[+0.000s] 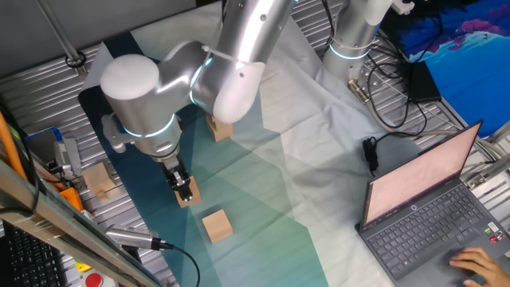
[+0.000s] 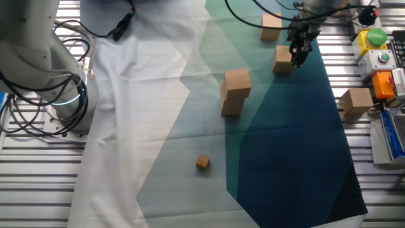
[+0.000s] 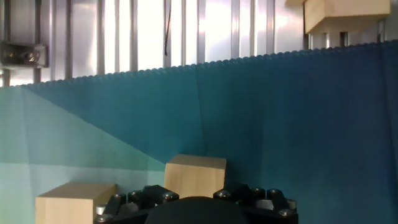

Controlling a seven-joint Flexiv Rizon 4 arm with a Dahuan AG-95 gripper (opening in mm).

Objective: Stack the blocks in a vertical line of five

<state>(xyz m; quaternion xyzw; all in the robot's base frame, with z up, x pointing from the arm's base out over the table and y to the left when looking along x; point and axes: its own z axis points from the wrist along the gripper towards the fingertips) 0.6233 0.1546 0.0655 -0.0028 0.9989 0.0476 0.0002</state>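
Note:
A light-brown block sits low on the dark teal cloth. My gripper is open just above it. The other fixed view shows the gripper at this block's right side. In the hand view the block fills the gap just ahead of the hand's dark base. A second loose block lies close by and also shows in the other fixed view and the hand view. Two stacked blocks stand mid-cloth, partly hidden by the arm.
A paler block lies off the cloth on the slatted metal table, seen too in the hand view. A tiny wooden cube sits on the light cloth. A button box is beside the cloth. A laptop with a hand on it is far right.

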